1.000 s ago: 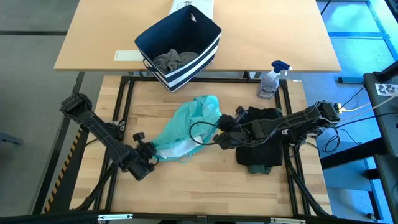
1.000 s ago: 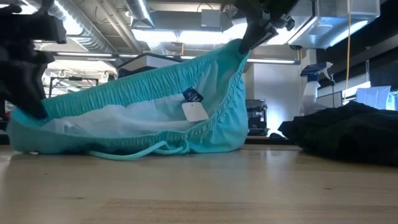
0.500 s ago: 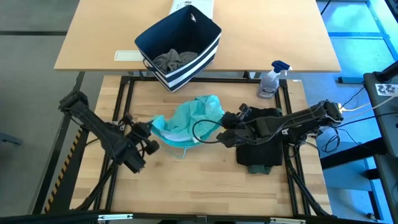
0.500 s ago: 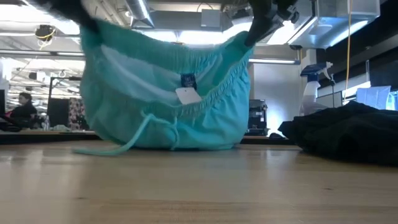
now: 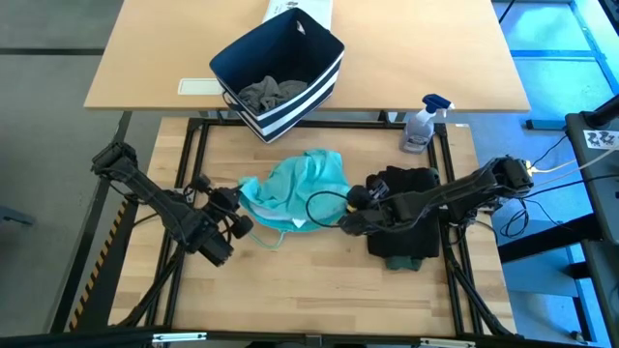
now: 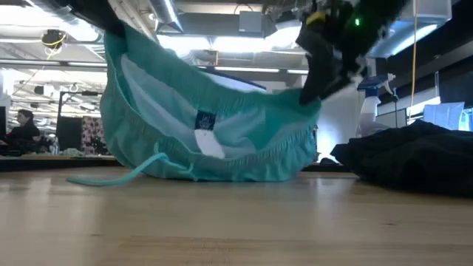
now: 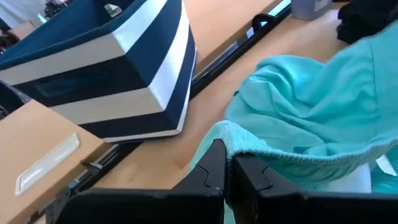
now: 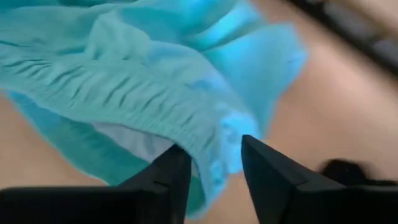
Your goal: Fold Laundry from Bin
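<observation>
The teal piece of laundry [image 5: 295, 188] is a pair of shorts with a gathered waistband, a drawstring [image 6: 126, 174] and a white tag [image 6: 209, 144]. My left gripper [image 5: 239, 192] is shut on the waistband's left end, held high [image 6: 118, 37]. My right gripper [image 8: 211, 152] is at the waistband's right end [image 6: 310, 103], fingers apart with the band between them. The shorts' lower part rests on the table [image 5: 319, 280]. The navy striped bin [image 5: 276, 68] stands on the far table with a grey garment [image 5: 271, 94] inside. My left gripper pinches the gathered waistband edge [image 7: 239, 142] between its two fingers, at the shorts' left end. The fingers come from the table's left, slanting a little down. That end is lifted, and the cloth hangs slack from it to the table. My right gripper's fingers [image 8: 171, 168] stand on either side of the waistband's edge [image 8: 214, 146]; I cannot tell whether they touch it.
A dark heap of clothes [image 5: 406, 232] lies on the table's right side under the right arm. A spray bottle [image 5: 421, 126] stands at the far right corner. A white box [image 5: 300, 12] stands behind the bin. Bare wood lies near the front edge.
My left gripper has risen and gone toward the far edge, lifting the waistband's left end off the table; it has also turned. The shorts have bunched up shorter and taller. My right gripper has sunk, and the waistband's right end has come down with it.
</observation>
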`<action>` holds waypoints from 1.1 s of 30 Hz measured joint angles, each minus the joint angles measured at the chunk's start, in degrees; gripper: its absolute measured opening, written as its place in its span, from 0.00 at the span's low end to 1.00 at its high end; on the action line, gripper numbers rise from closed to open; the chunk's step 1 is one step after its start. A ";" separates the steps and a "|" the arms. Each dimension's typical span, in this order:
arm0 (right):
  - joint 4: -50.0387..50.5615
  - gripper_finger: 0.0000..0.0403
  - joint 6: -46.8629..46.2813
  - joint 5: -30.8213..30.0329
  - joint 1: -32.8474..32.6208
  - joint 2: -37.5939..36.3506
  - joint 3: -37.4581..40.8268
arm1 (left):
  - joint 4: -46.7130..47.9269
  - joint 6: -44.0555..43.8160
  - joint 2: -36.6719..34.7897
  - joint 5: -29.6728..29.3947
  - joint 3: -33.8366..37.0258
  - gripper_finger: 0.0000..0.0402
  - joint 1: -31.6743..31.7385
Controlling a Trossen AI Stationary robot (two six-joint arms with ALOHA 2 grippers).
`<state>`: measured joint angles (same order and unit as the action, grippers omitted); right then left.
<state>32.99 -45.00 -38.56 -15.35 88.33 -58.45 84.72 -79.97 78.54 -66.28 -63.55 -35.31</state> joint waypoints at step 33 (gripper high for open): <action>-21.61 0.45 -17.63 8.40 -5.40 9.26 15.01 | -3.49 2.57 0.00 2.58 0.06 0.00 2.47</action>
<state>11.38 -62.63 -30.15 -20.75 97.60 -43.44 81.23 -77.41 78.54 -63.70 -63.48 -32.84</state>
